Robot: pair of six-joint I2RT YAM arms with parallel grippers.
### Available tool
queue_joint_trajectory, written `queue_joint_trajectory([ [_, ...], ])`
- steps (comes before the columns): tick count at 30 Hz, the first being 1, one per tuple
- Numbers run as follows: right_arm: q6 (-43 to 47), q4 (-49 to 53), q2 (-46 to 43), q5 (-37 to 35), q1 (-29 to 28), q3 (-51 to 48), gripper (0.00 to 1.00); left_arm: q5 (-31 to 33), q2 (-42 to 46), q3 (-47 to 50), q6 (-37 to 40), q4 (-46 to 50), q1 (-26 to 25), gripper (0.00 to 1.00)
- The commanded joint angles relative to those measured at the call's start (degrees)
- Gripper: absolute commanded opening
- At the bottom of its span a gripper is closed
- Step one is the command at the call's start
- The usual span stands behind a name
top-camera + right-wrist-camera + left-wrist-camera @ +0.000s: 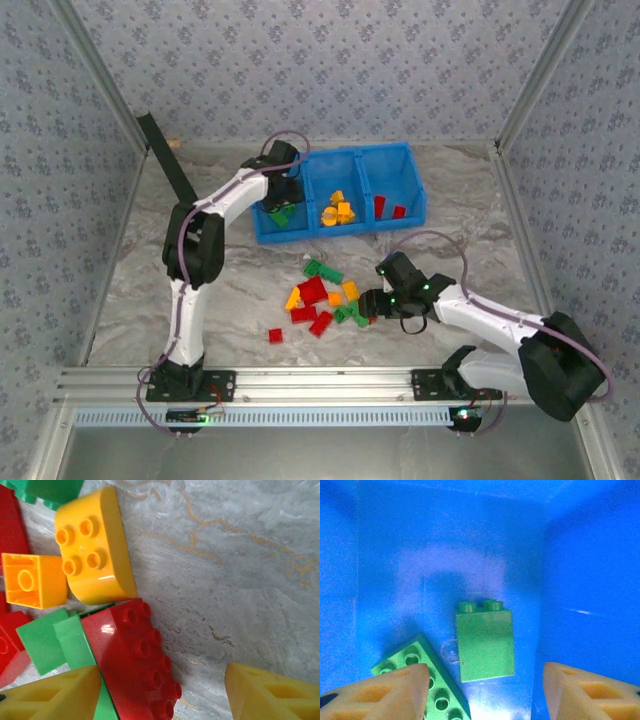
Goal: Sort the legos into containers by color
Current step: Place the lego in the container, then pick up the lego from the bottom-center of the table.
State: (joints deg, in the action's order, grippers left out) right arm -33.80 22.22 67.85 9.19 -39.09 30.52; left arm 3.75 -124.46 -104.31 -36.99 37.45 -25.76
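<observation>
Fingers and bricks, overhead and wrist views. The left fingers (390, 692) are seen inside the left compartment of the blue tray (345, 233). They are spread apart and empty, with one green brick (485, 642) lying on the floor between them and a second green brick (407, 660) partly under one tip. Yellow bricks (338, 211) are held in the middle compartment and red bricks (388, 207) in the right. The right fingers (55, 695) are spread apart low over the tabletop (240, 570) at the edge of the loose pile (320, 295), with a red brick (137, 655) close against one tip.
</observation>
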Motion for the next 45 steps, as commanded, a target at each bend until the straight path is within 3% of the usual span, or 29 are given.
queue_joint_trajectory([
  [1,0.93,0.54,2.02,-2.26,-1.04,1.68,0.66,-4.06,5.18,-0.04,1.30,-0.93,-0.17,0.62],
  [15,1.28,3.70,5.94,-6.16,-2.45,1.31,0.39,-6.91,16.82,1.73,3.72,-0.49,-0.25,0.64],
  [20,1.46,7.55,1.59,-6.38,-2.39,0.27,0.39,-6.92,20.84,2.88,4.50,-0.34,-0.19,0.64],
  [23,1.21,9.07,-0.96,-6.41,-2.34,-0.26,0.44,-6.92,22.31,3.41,4.74,-0.21,-0.17,0.65],
  [29,1.02,7.61,0.26,-6.51,-2.39,-0.60,0.48,-7.77,24.31,4.90,4.39,-0.39,-0.22,0.65],
  [38,2.22,6.56,3.60,-7.23,-2.20,1.15,0.30,-9.38,30.17,3.97,7.99,4.77,-0.76,0.65],
  [45,6.63,18.83,-3.62,-7.03,1.94,10.10,0.26,-7.33,39.10,11.10,8.00,7.85,-3.71,0.65],
])
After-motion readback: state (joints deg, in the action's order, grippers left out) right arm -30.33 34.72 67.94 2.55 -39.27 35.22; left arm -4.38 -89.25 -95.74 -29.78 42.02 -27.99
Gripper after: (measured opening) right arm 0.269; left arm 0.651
